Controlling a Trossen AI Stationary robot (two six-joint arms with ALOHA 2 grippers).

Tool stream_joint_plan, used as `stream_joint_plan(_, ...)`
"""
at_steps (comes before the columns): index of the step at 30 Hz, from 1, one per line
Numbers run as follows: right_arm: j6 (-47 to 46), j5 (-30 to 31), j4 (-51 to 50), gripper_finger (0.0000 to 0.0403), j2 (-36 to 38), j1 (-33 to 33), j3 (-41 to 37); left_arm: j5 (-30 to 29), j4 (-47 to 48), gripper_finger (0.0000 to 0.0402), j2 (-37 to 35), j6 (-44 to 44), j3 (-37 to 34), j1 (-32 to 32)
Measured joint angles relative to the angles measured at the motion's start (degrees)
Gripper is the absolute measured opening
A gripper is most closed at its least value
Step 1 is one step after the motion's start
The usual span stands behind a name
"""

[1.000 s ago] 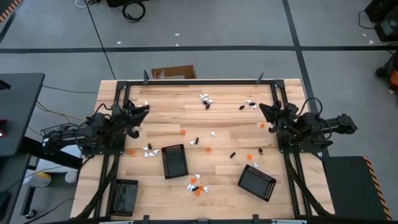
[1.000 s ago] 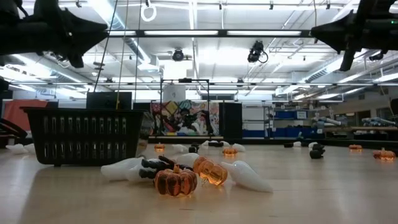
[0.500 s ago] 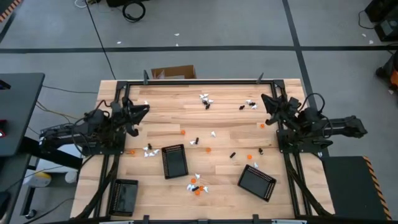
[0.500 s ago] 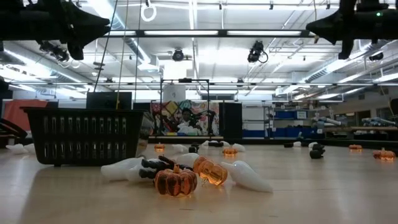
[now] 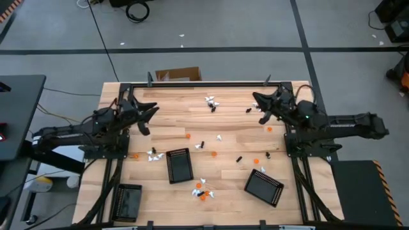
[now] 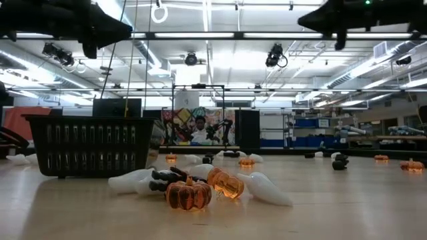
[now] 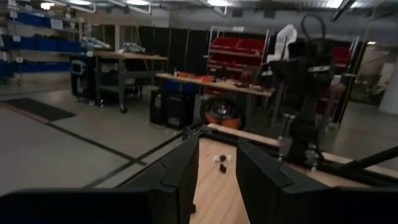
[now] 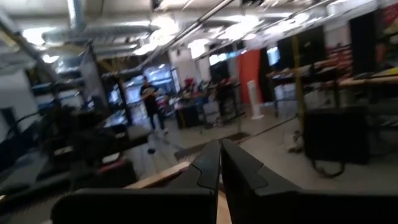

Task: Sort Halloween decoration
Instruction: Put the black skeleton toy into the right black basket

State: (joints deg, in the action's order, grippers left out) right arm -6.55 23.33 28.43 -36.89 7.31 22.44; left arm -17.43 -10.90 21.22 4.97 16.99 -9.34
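Tiny orange, white and black Halloween pieces lie scattered on the wooden table: one cluster at the far middle (image 5: 211, 103), one at the far right (image 5: 256, 107), one near the front (image 5: 203, 191), and one at the left (image 5: 153, 155). The low view shows orange pumpkins (image 6: 189, 194) and white pieces (image 6: 266, 189) up close. My left gripper (image 5: 152, 117) hangs over the table's left part, open and empty. My right gripper (image 5: 258, 107) hangs over the far right cluster, shut and empty. Both hang high above the table in the low view.
Three black trays are in view: one left of the middle (image 5: 179, 165), one at the front right (image 5: 264, 187), and one at the front left. A cardboard box (image 5: 178, 75) stands behind the far edge. People show in the room beyond the table.
My right gripper has reached out from the table's right edge toward the far middle, over the far right cluster. My left gripper has moved a little toward the table's middle. The pieces and trays have not moved.
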Motion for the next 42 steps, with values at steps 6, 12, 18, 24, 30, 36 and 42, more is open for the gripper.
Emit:
stream_joint_plan(6,0.11,-1.96,-8.25,0.0023,-8.37,0.61,9.16,0.00,0.87,0.0117,5.03,0.71,3.13,-0.64)
stream_joint_plan(12,2.07,-2.44,-23.61,0.0026,-15.74,0.39,20.12,1.03,11.33,0.0131,7.54,-0.20,9.25,-0.23)
stream_joint_plan(18,0.73,0.15,-43.42,0.0068,-22.62,-3.26,28.54,1.64,20.46,0.0175,7.66,0.75,11.96,3.31)
stream_joint_plan(24,-5.20,2.31,-55.15,0.0147,-29.67,-7.73,34.25,1.55,19.44,0.0226,7.67,0.31,11.96,6.49)
stream_joint_plan(30,-8.17,-4.94,-60.36,0.0182,-35.88,-8.00,37.94,1.26,21.28,0.0228,8.89,-2.35,16.92,7.83)
stream_joint_plan(36,-16.23,-13.46,-76.03,0.0171,-45.37,-9.31,45.39,1.02,25.45,0.0215,9.85,-4.12,22.06,7.82)
stream_joint_plan(42,-11.22,-19.72,-88.25,0.0167,-56.19,-15.74,49.55,1.07,32.76,0.0208,9.98,-2.03,22.16,7.95)
